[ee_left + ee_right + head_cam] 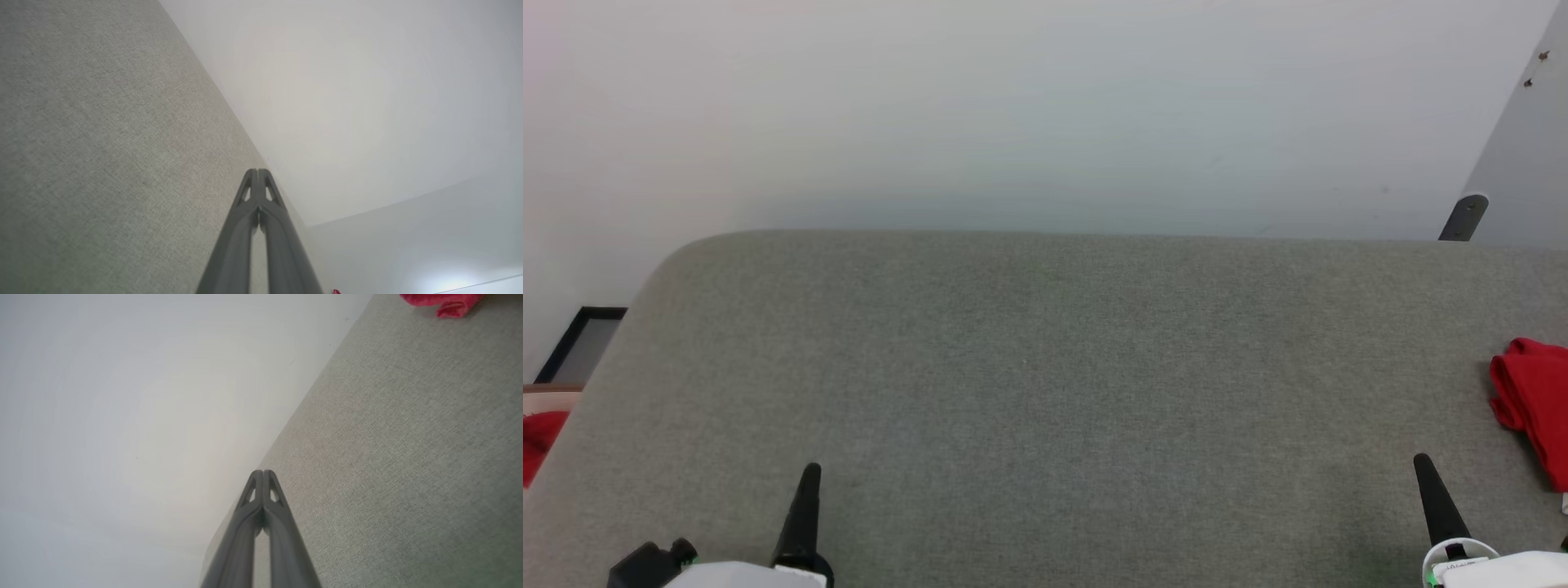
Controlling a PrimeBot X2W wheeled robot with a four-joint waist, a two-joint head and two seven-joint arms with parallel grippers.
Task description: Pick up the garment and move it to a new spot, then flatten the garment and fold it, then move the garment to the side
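Observation:
The garment (1535,408) lies as a folded red cloth at the right edge of the grey fabric surface (1045,367), partly cut off by the frame. In the right wrist view the garment (443,302) shows as a red fold at the top. My right gripper (1423,462) is shut and empty, a short way in front and to the left of the garment. Far across the surface at the lower left, my left gripper (810,469) is shut with nothing in it. Each wrist view shows its own fingertips pressed together: the left gripper (258,171), the right gripper (262,472).
A pale wall (1045,114) rises behind the surface's far edge. A dark metal bracket (1463,216) stands at the back right. Off the left edge sit a black-framed panel (580,343) and something red (539,441) on the floor side.

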